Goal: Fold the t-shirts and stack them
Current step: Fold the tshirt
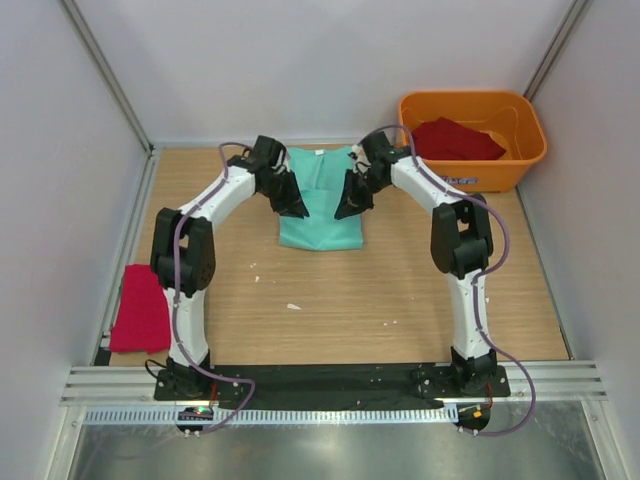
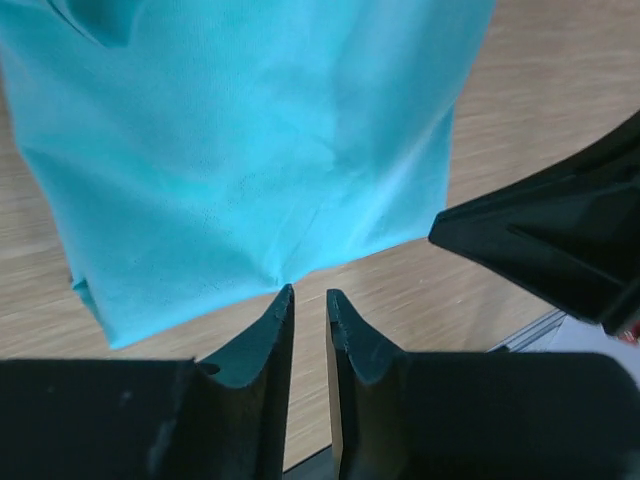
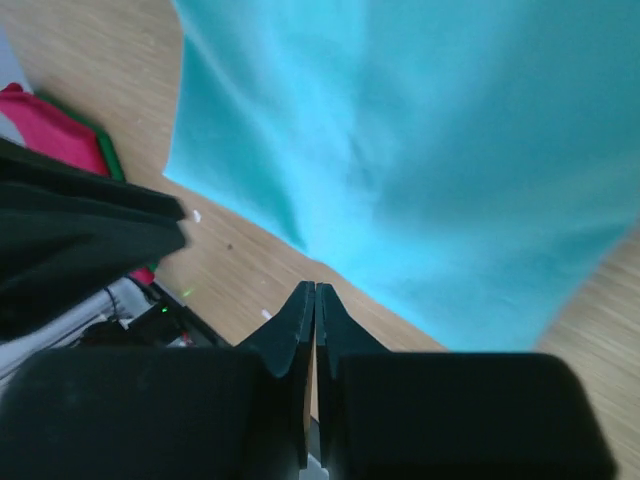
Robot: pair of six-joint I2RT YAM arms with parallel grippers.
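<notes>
Mint-green t-shirt (image 1: 320,215) lies folded flat on the table (image 1: 400,290), well left of the orange tub (image 1: 520,165). One red t-shirt (image 1: 455,140) sits inside the tub. A second red t-shirt (image 1: 140,308) lies far left of the tub, at the table edge. Left gripper (image 2: 308,296) is at the mint-green shirt's edge farther from the tub: released, fingers narrowly parted, nothing between them. Right gripper (image 3: 315,290) is at the edge nearer the tub: clenched on nothing.

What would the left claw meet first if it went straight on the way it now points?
The left claw points at an edge of the mint-green t-shirt; probably that cloth comes first, though depth is unclear and bare table lies beside it.
</notes>
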